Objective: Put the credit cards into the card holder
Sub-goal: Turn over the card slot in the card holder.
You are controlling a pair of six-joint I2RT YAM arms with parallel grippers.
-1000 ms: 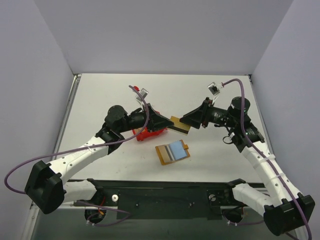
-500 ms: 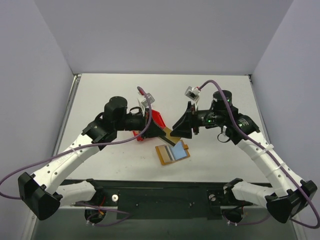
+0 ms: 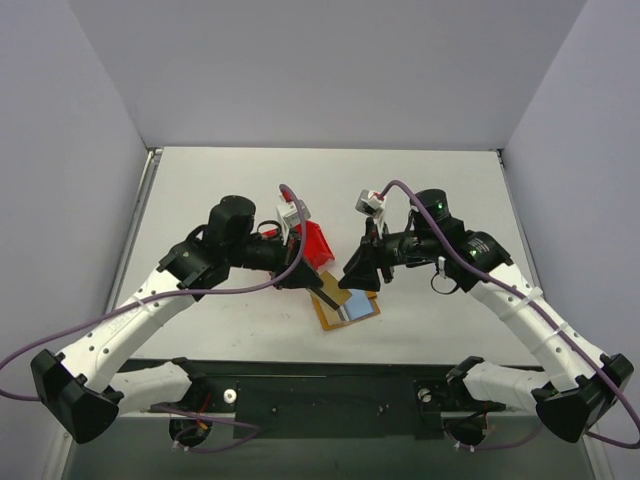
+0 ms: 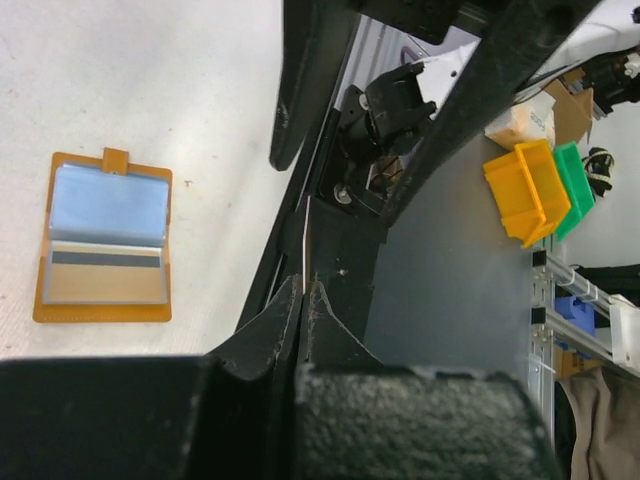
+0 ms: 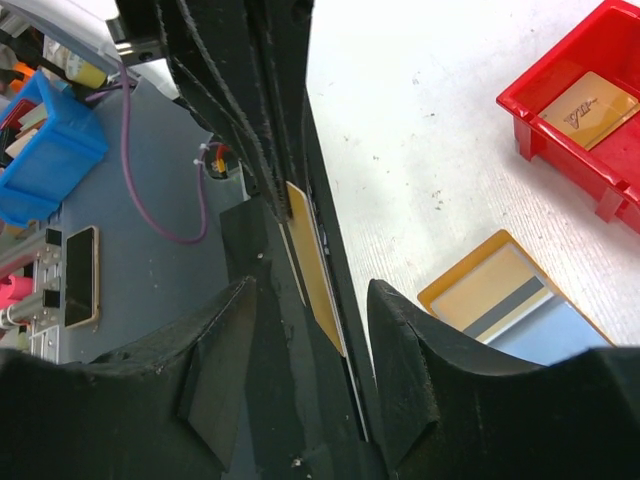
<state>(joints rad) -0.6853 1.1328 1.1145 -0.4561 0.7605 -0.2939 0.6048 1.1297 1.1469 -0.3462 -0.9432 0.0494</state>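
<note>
Pale lavender-grey walls [image 3: 330, 70] close in a white bench [image 3: 200, 190] on three sides. Both arms reach in over its middle so that their tips nearly meet.

The left fingers [image 4: 300, 300] are clenched on a credit card [image 5: 316, 270], a thin golden one gripped by one end. The left wrist view sees it edge-on, as a pale line rising out of the pinch. The right fingers [image 3: 350, 278] are released and spread apart, one on each side of that same card. In the right wrist view a dark gap shows between the card and each of them, so neither looks to be touching it.

The card holder [image 4: 105, 240] lies open and flat on the bench just below the meeting tips, close to the near edge and about midway between the left and right edges. It has an orange-tan border, a light blue panel on one half and a small tab sticking out from that half's outer edge. A second card [image 4: 105, 283], tan with a dark stripe, sits in the other half.

A red bin [image 5: 560, 150] stands just behind the card holder, toward the middle of the bench, partly hidden by the left arm in the top view. A third card [image 5: 585, 108] lies flat inside it, tan with a faint mark.

Past the near edge, the wrist views catch an orange bin [image 4: 525, 190], a green bin [image 4: 572, 180] and a blue bin [image 5: 45, 150].
</note>
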